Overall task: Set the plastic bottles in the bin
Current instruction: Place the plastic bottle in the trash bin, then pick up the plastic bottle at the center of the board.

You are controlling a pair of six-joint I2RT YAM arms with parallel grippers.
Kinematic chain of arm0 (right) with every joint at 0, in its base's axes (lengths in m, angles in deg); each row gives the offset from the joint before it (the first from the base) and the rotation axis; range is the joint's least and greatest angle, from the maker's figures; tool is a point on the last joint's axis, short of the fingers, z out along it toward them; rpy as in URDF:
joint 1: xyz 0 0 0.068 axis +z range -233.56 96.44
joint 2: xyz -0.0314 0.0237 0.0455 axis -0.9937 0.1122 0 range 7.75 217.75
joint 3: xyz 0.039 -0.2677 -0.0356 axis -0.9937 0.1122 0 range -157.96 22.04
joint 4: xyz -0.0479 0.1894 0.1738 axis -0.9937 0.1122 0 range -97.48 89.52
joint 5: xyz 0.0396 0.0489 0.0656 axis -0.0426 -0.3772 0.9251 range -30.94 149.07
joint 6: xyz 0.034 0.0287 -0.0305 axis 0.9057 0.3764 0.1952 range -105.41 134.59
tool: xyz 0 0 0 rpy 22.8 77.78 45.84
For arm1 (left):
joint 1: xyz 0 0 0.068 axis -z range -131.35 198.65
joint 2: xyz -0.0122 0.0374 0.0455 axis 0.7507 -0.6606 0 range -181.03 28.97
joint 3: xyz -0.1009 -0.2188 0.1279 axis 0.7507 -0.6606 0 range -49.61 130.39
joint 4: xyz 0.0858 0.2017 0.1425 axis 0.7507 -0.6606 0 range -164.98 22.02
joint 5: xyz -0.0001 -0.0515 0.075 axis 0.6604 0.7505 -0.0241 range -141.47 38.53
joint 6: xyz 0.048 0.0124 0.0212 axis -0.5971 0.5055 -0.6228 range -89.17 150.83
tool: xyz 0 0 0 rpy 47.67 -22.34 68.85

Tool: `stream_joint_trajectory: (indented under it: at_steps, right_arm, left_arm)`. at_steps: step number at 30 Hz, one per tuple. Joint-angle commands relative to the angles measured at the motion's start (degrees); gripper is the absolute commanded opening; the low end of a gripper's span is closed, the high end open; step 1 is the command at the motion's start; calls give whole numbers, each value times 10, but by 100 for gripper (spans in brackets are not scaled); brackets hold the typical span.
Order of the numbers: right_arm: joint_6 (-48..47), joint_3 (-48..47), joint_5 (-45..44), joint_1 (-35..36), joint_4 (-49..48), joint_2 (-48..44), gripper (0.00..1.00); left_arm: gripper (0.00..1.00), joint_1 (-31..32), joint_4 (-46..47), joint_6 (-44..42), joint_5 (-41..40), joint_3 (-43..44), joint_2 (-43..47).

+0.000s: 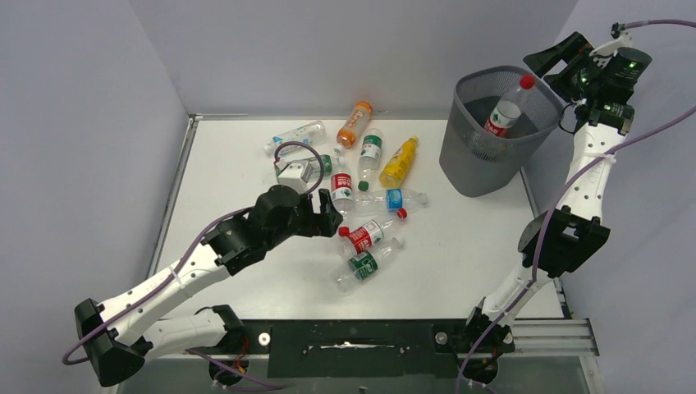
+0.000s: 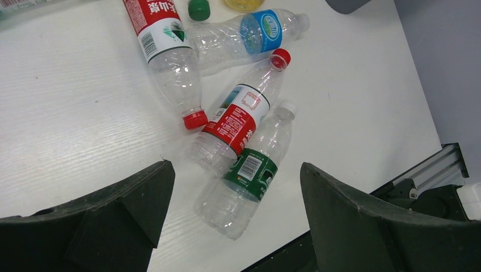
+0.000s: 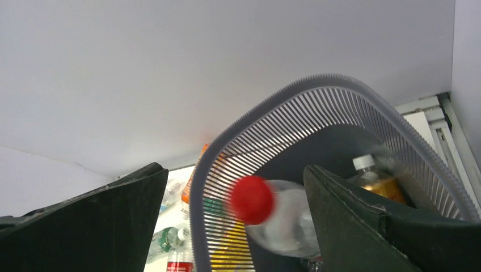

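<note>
White Chinese characters mark the red-labelled bottle (image 2: 235, 120) on the desk (image 2: 68, 102) under my left gripper (image 2: 236, 170), spread wide, empty; my right gripper (image 3: 235, 170) gapes over the bin (image 3: 340, 93), gripping nothing.

I am looking into a robotics lab test cell. The white table (image 1: 246, 164) is boxed in by plain, pale panels (image 1: 82, 123) on the left, back and right, like a purpose-built enclosure. The left arm (image 1: 180, 275) and right arm (image 1: 592, 168) that I drive stand on a black mounting plate (image 1: 353, 338) at the near edge, with a bare aluminium rail (image 1: 548, 335) just beside it. Purple cables (image 1: 665, 22) run loose along the arms. Empty plastic bottles (image 1: 361, 238) lie scattered on the tabletop, and a wire-mesh bin (image 1: 476, 164) stands at its far right corner.
</note>
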Motion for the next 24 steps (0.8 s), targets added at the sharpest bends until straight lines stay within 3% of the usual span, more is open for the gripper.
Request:
stream_joint_trajectory:
  at_steps: [1, 16, 24]
  right_arm:
    - [-23, -27, -8, 2, 25, -11, 95]
    - [-56, 103, -16, 14, 36, -126, 97]
    - [-81, 137, -10, 72, 63, -183, 98]
  left_arm:
    - [82, -4, 19, 1, 8, 0, -3]
    - [82, -4, 31, 4, 37, -12, -41]
    - [82, -3, 48, -1, 55, -37, -106]
